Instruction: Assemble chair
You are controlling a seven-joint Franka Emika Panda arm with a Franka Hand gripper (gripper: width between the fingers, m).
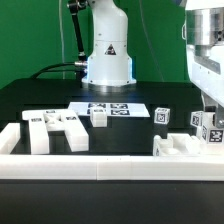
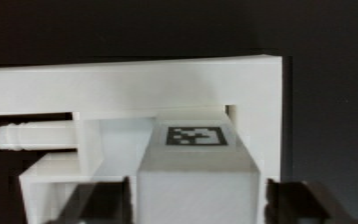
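Note:
In the wrist view my gripper (image 2: 197, 205) has its two dark fingers (image 2: 101, 202) on either side of a white chair block (image 2: 197, 165) with a square tag on top, and appears shut on it. The block stands against a larger white chair piece (image 2: 87, 150) that has a round peg (image 2: 25, 135). In the exterior view the gripper (image 1: 206, 118) hangs low at the exterior view's right. Tagged white parts (image 1: 199, 121) are at its fingers, over a white piece (image 1: 178, 147). How the held block joins that piece is hidden.
The white border wall (image 1: 100, 165) runs along the front and shows in the wrist view (image 2: 140, 80). The marker board (image 1: 112, 108) lies mid-table. A big white chair piece (image 1: 55, 131), a small block (image 1: 98, 117) and a tagged cube (image 1: 163, 114) lie loose. The robot base (image 1: 108, 55) stands behind.

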